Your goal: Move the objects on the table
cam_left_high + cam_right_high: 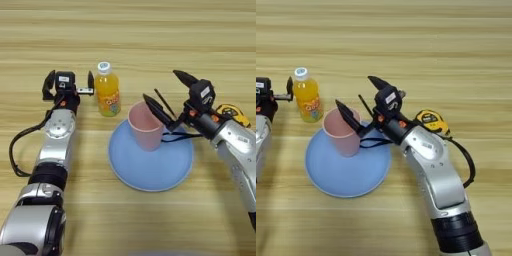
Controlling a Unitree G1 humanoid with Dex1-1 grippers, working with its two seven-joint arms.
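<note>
A pink cup [145, 126] stands upright on the back part of a blue plate [160, 172]. My right gripper [160, 85] is open just right of the cup. Its lower finger [159, 112] reaches over the cup's right rim and its upper finger points up and away. An orange juice bottle [107, 93] with a white cap stands on the table [150, 30] behind the plate's left edge. Immediately left of the bottle, my left gripper [70, 83] is open, with one fingertip beside the bottle's neck. A yellow-black tape measure [431, 120] lies behind my right forearm.
A black strap or cable [175, 136] hangs from my right wrist onto the plate. A black cable [17, 150] loops beside my left forearm.
</note>
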